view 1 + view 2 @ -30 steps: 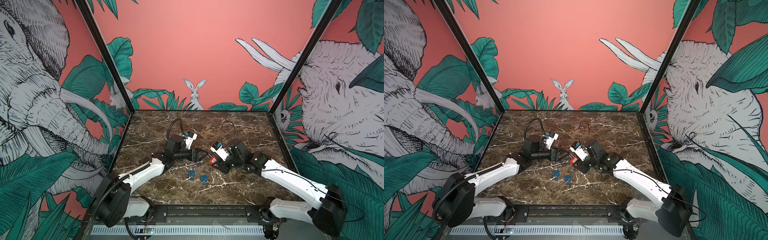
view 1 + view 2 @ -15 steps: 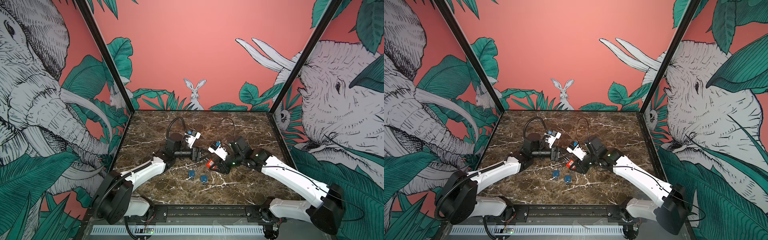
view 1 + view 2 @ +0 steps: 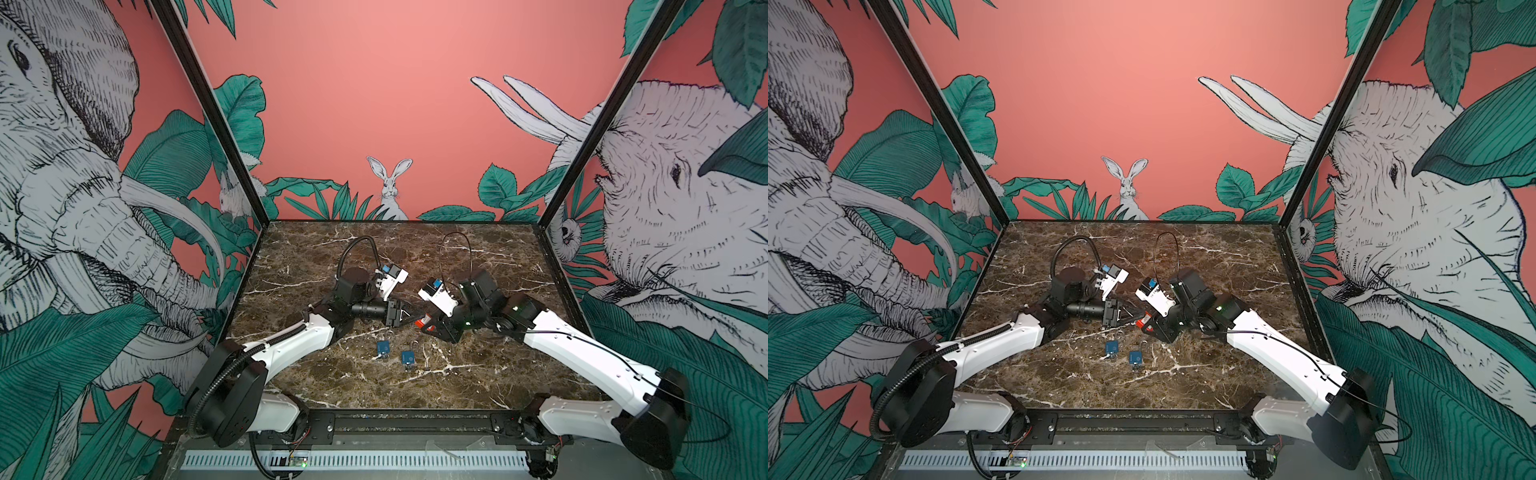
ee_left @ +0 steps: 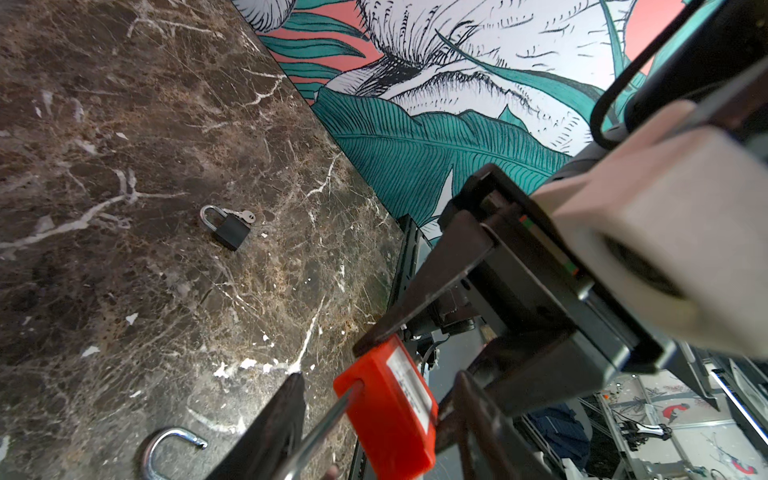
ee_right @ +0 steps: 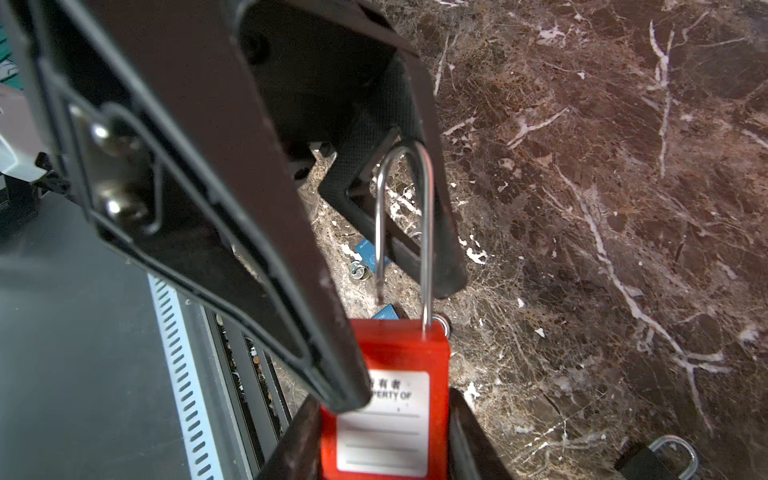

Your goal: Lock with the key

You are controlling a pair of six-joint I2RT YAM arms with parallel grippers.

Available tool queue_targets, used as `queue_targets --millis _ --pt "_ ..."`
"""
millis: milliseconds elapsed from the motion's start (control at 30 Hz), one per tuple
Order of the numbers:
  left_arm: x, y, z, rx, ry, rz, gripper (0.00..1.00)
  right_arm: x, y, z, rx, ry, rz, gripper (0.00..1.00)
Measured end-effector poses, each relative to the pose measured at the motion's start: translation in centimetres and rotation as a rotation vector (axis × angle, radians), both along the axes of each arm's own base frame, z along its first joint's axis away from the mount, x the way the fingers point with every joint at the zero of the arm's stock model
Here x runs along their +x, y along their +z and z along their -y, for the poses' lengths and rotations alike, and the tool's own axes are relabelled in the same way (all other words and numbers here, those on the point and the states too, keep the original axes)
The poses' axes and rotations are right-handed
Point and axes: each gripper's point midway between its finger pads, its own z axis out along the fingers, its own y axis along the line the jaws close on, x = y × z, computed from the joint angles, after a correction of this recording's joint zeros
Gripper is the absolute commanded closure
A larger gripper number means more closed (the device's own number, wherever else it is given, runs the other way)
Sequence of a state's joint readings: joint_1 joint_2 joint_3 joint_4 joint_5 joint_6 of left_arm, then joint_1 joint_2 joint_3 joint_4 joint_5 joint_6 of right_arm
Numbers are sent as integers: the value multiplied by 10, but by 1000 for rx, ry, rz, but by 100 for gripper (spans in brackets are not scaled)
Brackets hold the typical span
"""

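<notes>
Red lock [image 5: 395, 353] hangs just above the desk [image 3: 478, 374] near its middle, body pinched by the right hand [image 3: 430, 328]. Its steel shackle [image 5: 424, 232] stands sprung, one end free of the body. Around that shackle the left hand [image 3: 404, 316] is spread, fingers [image 5: 249, 249] standing either side, one close against the steel. One blue lock [image 3: 382, 349] and a second blue lock [image 3: 408, 358] lie flat on the desk, nearer the robot's base. Apart from them a black lock [image 4: 231, 230] lies flat too, a small key [image 4: 246, 215] against it.
</notes>
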State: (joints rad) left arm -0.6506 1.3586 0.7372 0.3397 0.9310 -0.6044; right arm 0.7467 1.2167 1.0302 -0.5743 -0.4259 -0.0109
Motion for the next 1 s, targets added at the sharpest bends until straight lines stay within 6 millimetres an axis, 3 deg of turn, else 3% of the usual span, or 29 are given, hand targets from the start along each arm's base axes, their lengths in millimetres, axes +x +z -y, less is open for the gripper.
queue_targets --millis 1000 --pt "-2 -8 10 21 -24 -77 70 9 -1 4 -142 8 229 100"
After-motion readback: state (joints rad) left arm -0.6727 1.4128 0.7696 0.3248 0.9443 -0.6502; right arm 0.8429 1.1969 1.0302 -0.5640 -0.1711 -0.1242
